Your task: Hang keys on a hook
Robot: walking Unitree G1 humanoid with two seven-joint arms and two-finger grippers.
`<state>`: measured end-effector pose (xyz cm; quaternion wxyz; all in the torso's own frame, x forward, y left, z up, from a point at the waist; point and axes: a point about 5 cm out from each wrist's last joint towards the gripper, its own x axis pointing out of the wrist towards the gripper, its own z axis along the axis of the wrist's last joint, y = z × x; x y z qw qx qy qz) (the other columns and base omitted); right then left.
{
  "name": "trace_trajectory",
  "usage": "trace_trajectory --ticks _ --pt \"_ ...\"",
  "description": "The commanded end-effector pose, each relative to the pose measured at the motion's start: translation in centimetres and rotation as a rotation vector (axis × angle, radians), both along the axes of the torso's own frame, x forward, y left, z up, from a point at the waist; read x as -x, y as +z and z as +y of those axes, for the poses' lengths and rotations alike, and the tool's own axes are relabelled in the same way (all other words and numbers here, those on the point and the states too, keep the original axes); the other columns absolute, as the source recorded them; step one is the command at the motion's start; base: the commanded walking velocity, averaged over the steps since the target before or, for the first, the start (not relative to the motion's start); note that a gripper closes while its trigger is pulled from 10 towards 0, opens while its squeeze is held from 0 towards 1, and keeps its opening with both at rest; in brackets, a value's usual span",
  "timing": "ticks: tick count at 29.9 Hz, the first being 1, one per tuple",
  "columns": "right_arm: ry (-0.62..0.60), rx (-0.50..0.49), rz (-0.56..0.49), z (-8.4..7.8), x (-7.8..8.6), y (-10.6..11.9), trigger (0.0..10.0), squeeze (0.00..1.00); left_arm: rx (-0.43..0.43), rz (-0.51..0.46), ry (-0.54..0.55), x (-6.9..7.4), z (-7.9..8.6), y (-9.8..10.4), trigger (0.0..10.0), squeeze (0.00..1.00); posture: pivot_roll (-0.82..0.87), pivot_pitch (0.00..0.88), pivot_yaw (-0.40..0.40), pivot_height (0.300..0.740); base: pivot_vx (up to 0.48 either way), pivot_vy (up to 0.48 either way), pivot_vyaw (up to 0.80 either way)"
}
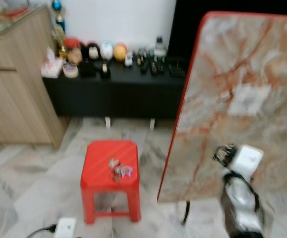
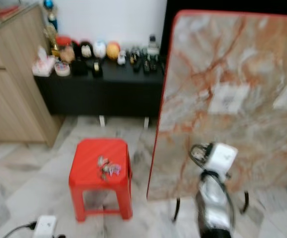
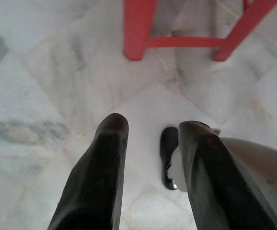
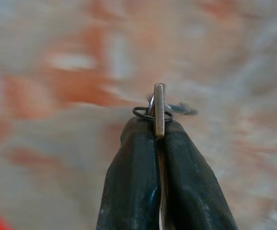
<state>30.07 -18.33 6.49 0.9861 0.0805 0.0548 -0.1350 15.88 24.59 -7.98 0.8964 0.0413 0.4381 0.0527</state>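
Carrying step: your right gripper (image 4: pixel 158 125) is pinching a key (image 4: pixel 158 109) by its ring, facing the marble board (image 1: pixel 243 99). More keys (image 1: pixel 119 170) are lying on the stool (image 1: pixel 96 171). Left gripper (image 3: pixel 150 143) is hanging spread. Next you're needing a hook; some visible on the board.

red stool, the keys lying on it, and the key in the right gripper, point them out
red stool (image 1: pixel 96 154): left eye view, bare part of its seat.
keys on the stool (image 1: pixel 119 170): left eye view, middle of the bunch.
held key (image 4: pixel 159 108): right wrist view, edge above the shut fingertips.
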Motion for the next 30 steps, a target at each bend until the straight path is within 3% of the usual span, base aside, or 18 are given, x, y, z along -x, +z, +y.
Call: trace_trajectory --ticks 1,8,14,23,28,30 --pt "-0.056 0.022 -0.007 -1.6 0.3 0.3 10.0 0.0 0.016 0.011 -0.014 0.0 -0.8 -0.3 10.0 0.0 0.05 0.0 -0.053 0.74 0.0 0.0 0.0" --pt "-0.103 0.045 -0.06 -2.0 0.1 1.5 10.0 0.0 0.018 0.024 -0.013 0.5 -0.9 -0.5 10.0 0.0 0.05 0.0 -0.053 0.74 0.0 0.0 0.0" --pt "-0.178 0.12 -0.13 -2.8 -0.4 3.4 10.0 0.0 0.019 0.031 -0.013 0.7 -0.9 -0.6 10.0 0.0 0.05 0.0 -0.052 0.74 0.0 0.0 0.0" --pt "-0.168 0.127 -0.156 -2.8 -1.8 4.6 10.0 0.0 0.026 0.019 -0.008 0.5 -0.9 -0.5 10.0 0.0 0.05 0.0 -0.052 0.74 0.0 0.0 0.0" --pt "-0.155 0.114 -0.135 -2.5 -1.2 4.0 10.0 0.0 0.027 0.016 -0.005 0.5 -1.1 -0.5 10.0 0.0 0.05 0.0 -0.058 0.74 0.0 0.0 0.0" --pt "-0.165 0.116 -0.074 -3.7 0.3 2.1 10.0 0.0 0.027 0.017 -0.002 0.6 -1.2 -0.6 10.0 0.0 0.05 0.0 -0.059 0.74 0.0 0.0 0.0"
